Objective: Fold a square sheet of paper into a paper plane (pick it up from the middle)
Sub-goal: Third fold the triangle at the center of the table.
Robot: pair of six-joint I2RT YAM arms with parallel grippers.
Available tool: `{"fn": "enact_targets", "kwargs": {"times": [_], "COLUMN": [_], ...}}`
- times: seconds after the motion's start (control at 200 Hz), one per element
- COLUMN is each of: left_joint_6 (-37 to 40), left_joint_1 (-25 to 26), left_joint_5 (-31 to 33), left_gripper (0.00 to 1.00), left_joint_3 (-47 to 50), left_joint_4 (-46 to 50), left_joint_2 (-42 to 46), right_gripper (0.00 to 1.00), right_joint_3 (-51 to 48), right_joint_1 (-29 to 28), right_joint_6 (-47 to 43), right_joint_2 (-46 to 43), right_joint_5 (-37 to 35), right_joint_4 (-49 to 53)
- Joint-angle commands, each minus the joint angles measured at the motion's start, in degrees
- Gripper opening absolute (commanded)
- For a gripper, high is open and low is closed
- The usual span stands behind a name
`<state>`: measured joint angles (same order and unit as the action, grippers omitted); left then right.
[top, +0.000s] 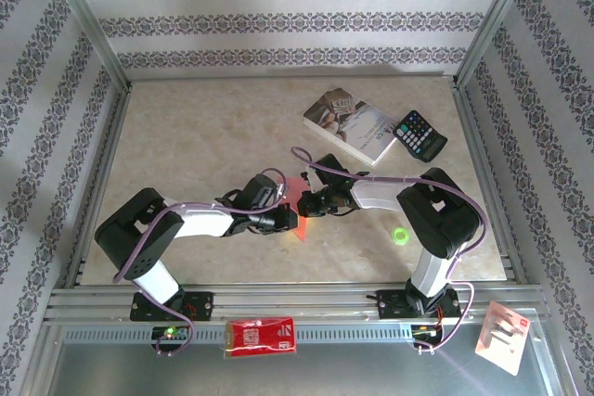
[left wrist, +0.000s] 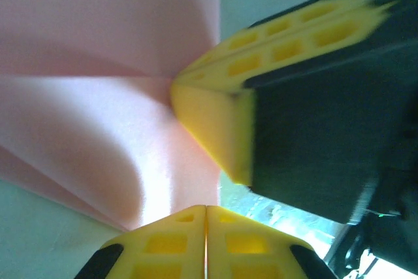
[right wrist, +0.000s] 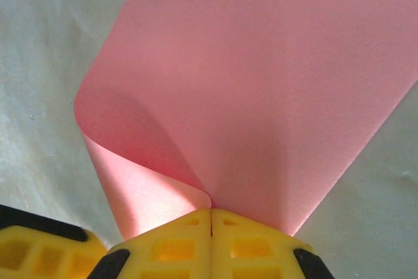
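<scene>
Mid-table: right gripper point(right wrist: 210, 213) clamped on square sheet of paper point(right wrist: 261, 83) (edge curled), left gripper shut beside it; open table point(top: 186, 136) left, book point(top: 353, 124) far right.

left arm: elbow bent, forearm reaching inward | left gripper point(left wrist: 206, 212): jaws pressed together | right arm: folded, reaching inward | right gripper point(right wrist: 211, 213): jaws pinched on the square sheet of paper point(right wrist: 261, 89), its tip just ahead of the left jaws

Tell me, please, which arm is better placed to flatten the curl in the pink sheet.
Likely right: the right gripper is shut on the square sheet of paper exactly where the curl begins.
</scene>
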<state>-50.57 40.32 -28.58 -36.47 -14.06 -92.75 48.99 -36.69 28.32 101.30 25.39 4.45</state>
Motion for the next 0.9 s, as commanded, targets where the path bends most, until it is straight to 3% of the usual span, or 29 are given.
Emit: {"fn": "enact_targets", "kwargs": {"times": [0.0, 0.49, 0.894], "left_joint_6": [1.86, 5.74, 9.29], "left_joint_1": [-2.52, -5.59, -6.95], "left_joint_5": [0.62, 0.24, -0.21], "left_gripper": [0.07, 0.07, 0.08], "left_joint_3": [0.53, -2.77, -6.56], "left_joint_4": [2.42, 5.32, 12.04], "left_joint_2": [2.72, -3.73, 0.36], "right_gripper": [0.01, 0.01, 0.01], "right_joint_3": [-2.38, -2.59, -2.02], "right_joint_1": [0.53, 0.48, 0.48], "right_joint_6": [-0.54, -0.48, -0.46], "right_joint_2": [3.64, 3.46, 3.62], "right_joint_5": [-3.85, -3.94, -3.68], "right_joint_4": [4.59, 4.6, 4.96]}}
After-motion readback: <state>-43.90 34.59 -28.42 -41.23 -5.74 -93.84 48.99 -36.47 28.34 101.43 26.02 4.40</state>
